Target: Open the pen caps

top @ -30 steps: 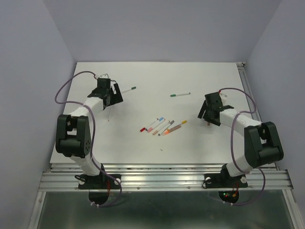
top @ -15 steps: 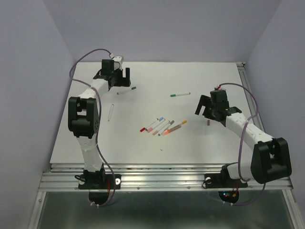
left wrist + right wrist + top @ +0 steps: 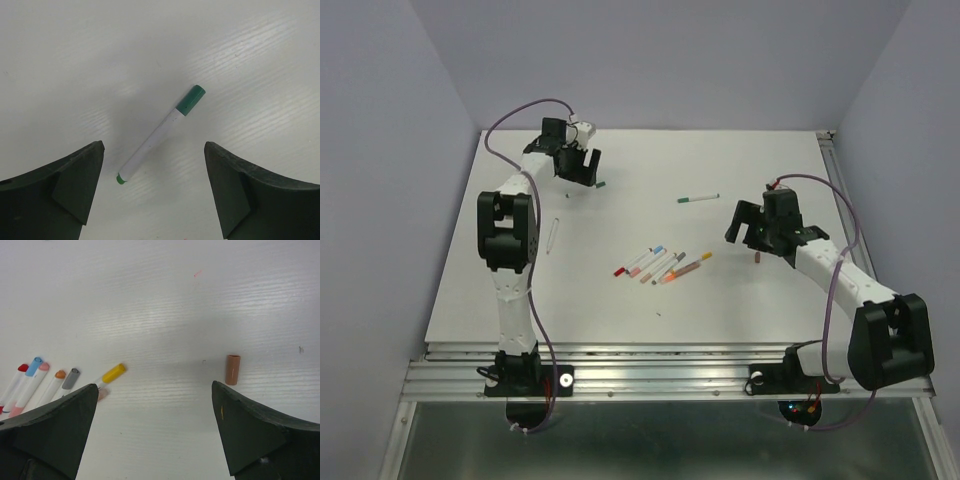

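Pens [image 3: 660, 265] lie bunched mid-table, the right gripper [image 3: 154, 395] hangs above the table beside them, jaws wide apart and empty, with a loose brown cap [image 3: 232, 369] lying near one finger, and farther back the left gripper [image 3: 153, 150], also spread wide and empty, straddles a white pen [image 3: 150, 145] with its green cap [image 3: 190, 100] on.

Between the left gripper [image 3: 154, 146]'s spread jaws lies only a green-capped white plastic pen [image 3: 165, 127]; bare white worktop [image 3: 75, 60] surrounds it.
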Motion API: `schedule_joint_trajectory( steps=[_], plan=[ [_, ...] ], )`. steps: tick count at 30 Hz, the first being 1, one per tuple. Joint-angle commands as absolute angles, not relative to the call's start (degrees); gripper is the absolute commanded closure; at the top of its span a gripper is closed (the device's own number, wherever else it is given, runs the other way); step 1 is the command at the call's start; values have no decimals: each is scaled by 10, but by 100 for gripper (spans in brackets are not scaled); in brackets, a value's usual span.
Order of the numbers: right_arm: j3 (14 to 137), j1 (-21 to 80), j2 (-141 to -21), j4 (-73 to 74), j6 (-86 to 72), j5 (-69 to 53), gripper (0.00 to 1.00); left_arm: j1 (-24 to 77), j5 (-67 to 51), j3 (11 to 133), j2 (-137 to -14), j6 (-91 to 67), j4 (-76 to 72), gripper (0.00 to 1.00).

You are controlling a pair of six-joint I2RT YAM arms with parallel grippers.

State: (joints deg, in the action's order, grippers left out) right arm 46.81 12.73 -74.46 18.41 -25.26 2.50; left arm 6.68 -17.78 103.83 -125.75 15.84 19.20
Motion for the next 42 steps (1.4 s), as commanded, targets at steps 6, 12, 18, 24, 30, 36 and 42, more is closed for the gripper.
schedule_joint_trajectory(
  steps=[6,12,18,24,30,36,42],
  plan=[
    [449,125,-716,158,-248,21,0,68,-172,1076,-1304,199,255,13],
    [449,125,-718,156,-248,29,0,78,-171,1076,-1322,201,260,29],
    [447,124,-713,156,-250,31,0,100,-85,1092,-1343,212,278,60],
    [443,125,-703,150,-250,31,0,103,-98,1091,-1354,212,284,79],
    [436,124,-694,142,-250,36,0,106,-108,1101,-1330,179,272,100],
    [408,125,-641,99,-255,15,0,115,-143,1038,-1196,88,191,100],
    [381,126,-593,59,-250,-51,0,130,-180,827,-1004,-57,-3,100]
  ],
)
